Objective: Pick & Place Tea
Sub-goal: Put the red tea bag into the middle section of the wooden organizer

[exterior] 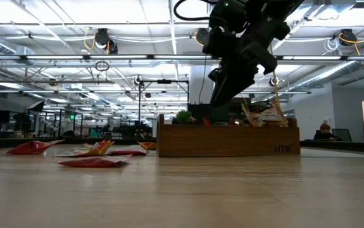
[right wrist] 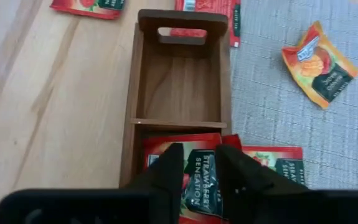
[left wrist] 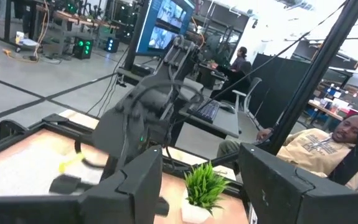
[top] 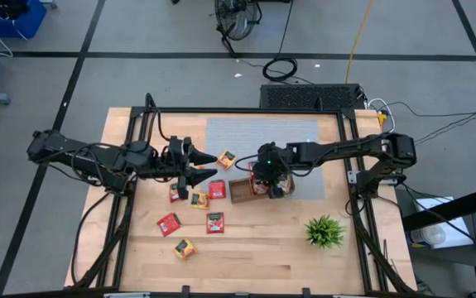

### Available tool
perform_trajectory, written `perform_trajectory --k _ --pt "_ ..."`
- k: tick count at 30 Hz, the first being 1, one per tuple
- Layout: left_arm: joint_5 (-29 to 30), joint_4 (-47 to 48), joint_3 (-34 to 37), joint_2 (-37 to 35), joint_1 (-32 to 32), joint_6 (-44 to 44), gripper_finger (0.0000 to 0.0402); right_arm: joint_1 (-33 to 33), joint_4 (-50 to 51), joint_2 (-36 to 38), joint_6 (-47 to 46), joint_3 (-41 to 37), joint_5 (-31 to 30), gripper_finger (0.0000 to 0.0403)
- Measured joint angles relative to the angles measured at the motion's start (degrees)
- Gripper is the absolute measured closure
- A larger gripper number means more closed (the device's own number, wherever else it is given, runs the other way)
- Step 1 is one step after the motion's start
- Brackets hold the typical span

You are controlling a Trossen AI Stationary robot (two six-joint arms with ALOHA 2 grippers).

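Observation:
The brown wooden tray (top: 239,192) stands mid-table, also in the right wrist view (right wrist: 179,81) and the low view (exterior: 226,142). My right gripper (right wrist: 200,177) hangs over its middle compartment, fingers a little apart above a red tea sachet (right wrist: 198,163) that lies flat inside. The end compartment is bare. A pale sachet (exterior: 264,113) sticks up in the tray. Several red and orange sachets lie on the table left of the tray, such as one red (top: 217,189) and one orange (top: 226,159). My left gripper (top: 206,163) hovers open and empty, left of the tray.
A spiky green plant (top: 326,232) stands near the front right. A grey mat (top: 262,136) covers the far middle of the table. Another red sachet (right wrist: 272,158) lies beside the tray. A person sits beyond the table (left wrist: 328,149). Bare wood shows along the front edge.

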State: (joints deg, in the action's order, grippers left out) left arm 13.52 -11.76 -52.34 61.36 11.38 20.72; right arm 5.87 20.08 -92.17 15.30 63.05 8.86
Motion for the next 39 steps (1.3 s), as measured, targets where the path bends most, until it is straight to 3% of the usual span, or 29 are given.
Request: perform_trajectory --k 7,19,29,36,39 --pt "-1.10 1.71 0.00 0.00 -0.63 5.28 0.0188 -0.01 -0.89 6.40 -3.21 0.02 -1.40 0.0278" --pt "-3.72 5.87 0.00 0.00 -9.37 -2.79 0.0188 -2.99 -9.35 20.49 -24.72 0.11 -12.14 0.0259" --pt "-8.86 8.45 0.00 0.02 -14.56 -4.60 0.0188 -5.45 -17.36 26.22 -26.29 0.11 -22.45 0.0259" --pt "-8.26 9.78 0.00 1.16 -15.98 -3.21 0.0188 -4.41 -15.53 27.29 -28.12 0.11 -22.07 0.0259" --pt "-7.94 13.46 -0.92 1.31 -16.02 -3.78 0.0188 -3.48 -14.24 27.22 -27.64 0.09 -19.07 0.0259"
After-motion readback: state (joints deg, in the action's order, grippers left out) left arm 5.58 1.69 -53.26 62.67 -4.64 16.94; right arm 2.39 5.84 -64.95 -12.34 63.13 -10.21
